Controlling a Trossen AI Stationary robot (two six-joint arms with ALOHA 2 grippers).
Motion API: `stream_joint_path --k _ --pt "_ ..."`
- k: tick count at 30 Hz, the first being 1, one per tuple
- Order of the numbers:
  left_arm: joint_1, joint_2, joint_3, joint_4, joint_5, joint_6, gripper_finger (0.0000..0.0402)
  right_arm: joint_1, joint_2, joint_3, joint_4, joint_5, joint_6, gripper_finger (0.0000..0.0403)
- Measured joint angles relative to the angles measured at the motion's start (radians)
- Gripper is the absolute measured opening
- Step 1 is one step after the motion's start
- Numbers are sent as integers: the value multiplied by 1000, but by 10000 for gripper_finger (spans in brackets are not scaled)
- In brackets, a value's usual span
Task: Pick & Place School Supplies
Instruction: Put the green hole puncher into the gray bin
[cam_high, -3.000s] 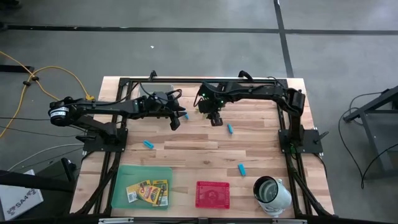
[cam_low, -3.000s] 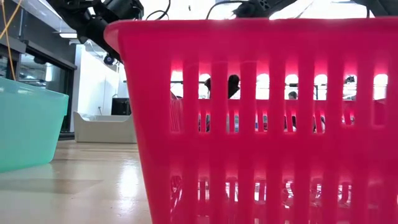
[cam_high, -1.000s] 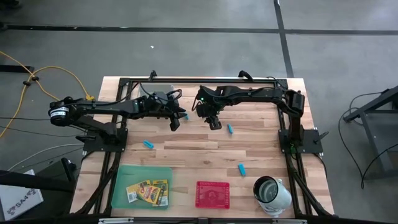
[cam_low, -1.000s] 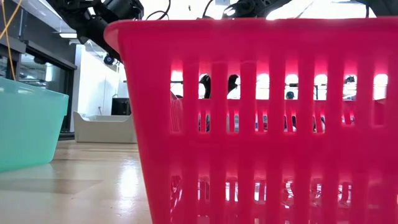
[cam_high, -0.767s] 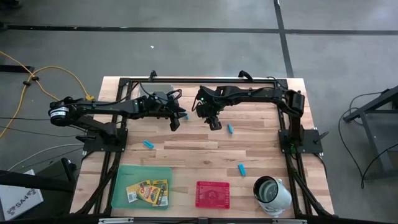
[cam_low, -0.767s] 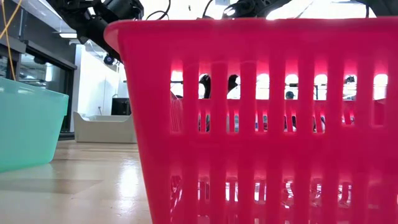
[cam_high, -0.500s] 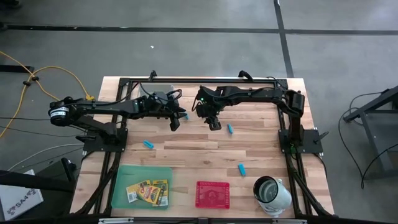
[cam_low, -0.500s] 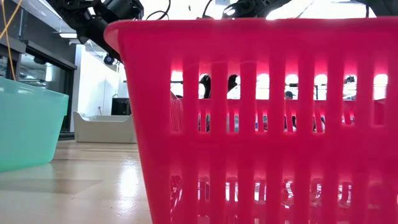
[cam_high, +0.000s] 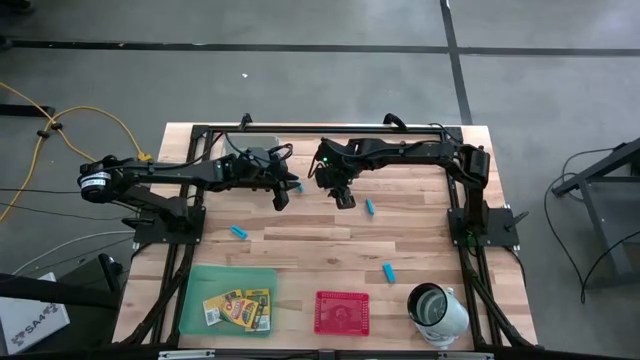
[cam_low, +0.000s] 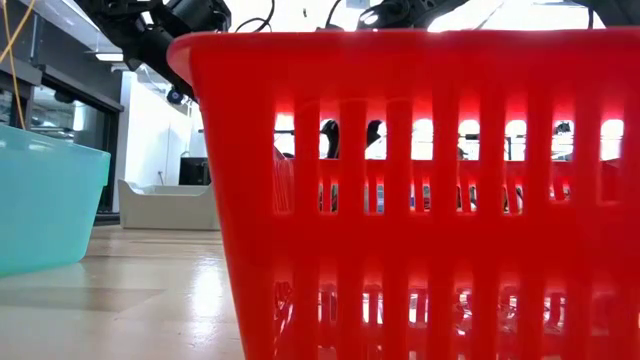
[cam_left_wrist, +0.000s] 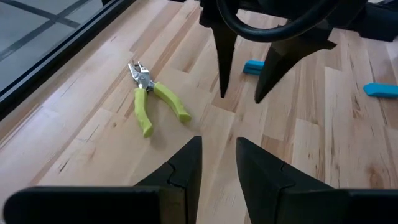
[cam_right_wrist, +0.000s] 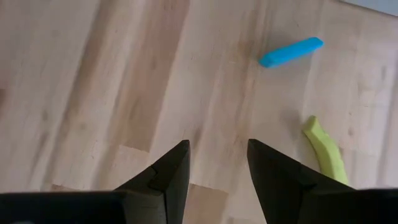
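My left gripper (cam_high: 282, 197) (cam_left_wrist: 218, 163) hovers open over the far middle of the table. My right gripper (cam_high: 345, 198) (cam_right_wrist: 217, 167) hovers open just to its right and shows ahead in the left wrist view (cam_left_wrist: 240, 68). A plier-like tool with yellow-green handles (cam_left_wrist: 155, 102) lies flat on the wood between them; one handle (cam_right_wrist: 324, 151) shows in the right wrist view. Light-blue oblong pieces lie on the table (cam_high: 239, 232) (cam_high: 370, 207) (cam_high: 388, 271) (cam_high: 298, 186); one (cam_right_wrist: 291, 51) is ahead of the right fingers. Yellow-orange crayon boxes (cam_high: 238, 308) lie in the green tray (cam_high: 205, 280).
The red slotted tray (cam_high: 342, 311) (cam_low: 420, 190) stands at the near edge, filling the low view, with the green tray (cam_low: 45, 200) to its left. A white-and-metal cup (cam_high: 437, 308) lies near the right corner. Bare wood lies between the grippers and the trays.
Over the last second nothing has visibly moved. Before that, the right gripper shifted a little toward the table's left and near edge, closer to the left gripper.
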Motion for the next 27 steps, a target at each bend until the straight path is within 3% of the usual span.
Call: stream_joint_path --k 5,11,22,27 --pt "0 0 0 0 1 0 94 0 0 0 -4 79 -19 153" --pt "0 0 0 -1 3 -1 94 16 0 0 -33 241 -192 153" --pt "0 0 0 0 3 -1 94 30 0 1 -106 166 -181 153" --pt "0 0 0 0 2 -23 94 26 0 84 -158 135 -183 153"
